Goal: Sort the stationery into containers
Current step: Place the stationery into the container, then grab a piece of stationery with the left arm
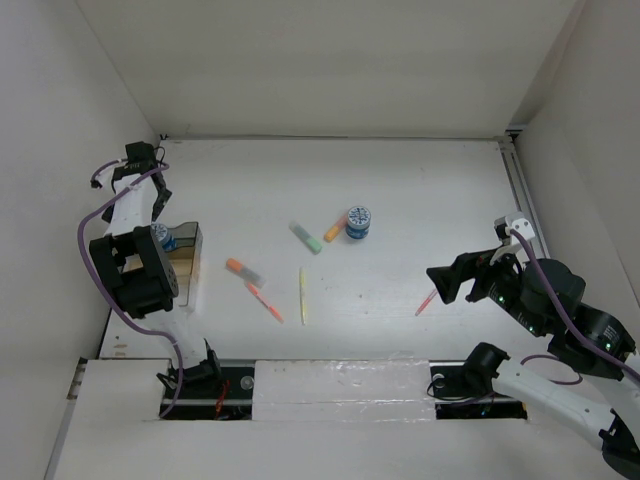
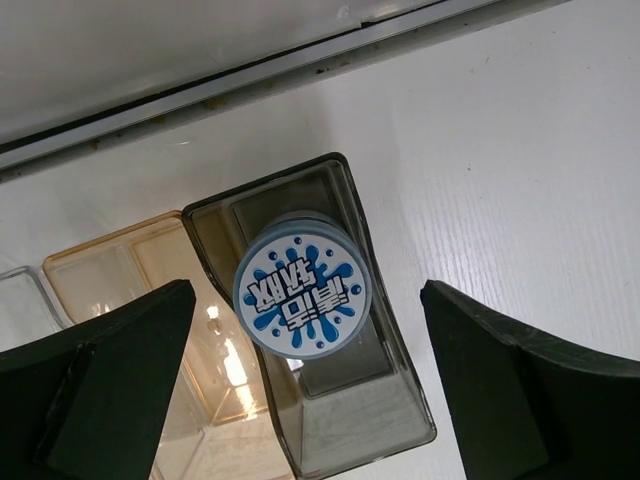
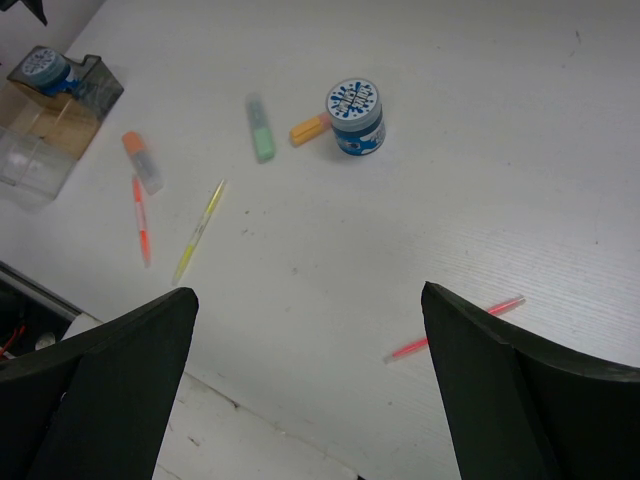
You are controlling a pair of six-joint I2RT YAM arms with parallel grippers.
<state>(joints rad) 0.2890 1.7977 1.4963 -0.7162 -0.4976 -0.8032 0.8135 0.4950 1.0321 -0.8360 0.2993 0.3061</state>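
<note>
A blue-and-white cylinder [image 2: 302,298] stands upright in the smoky end compartment of the tray [image 2: 110,270], so we judge that piece sorted. The left jaws hang spread wide on either side of it, gripping nothing. The second cylinder [image 3: 354,115], the green highlighter [image 3: 261,130] and the yellow pen [image 3: 200,230] lie loose on the worktop [image 3: 480,150]. The right jaws gape equally wide and empty near the pink pen [image 3: 455,328], the closest piece to that arm, so we judge it the likely next pick
</note>
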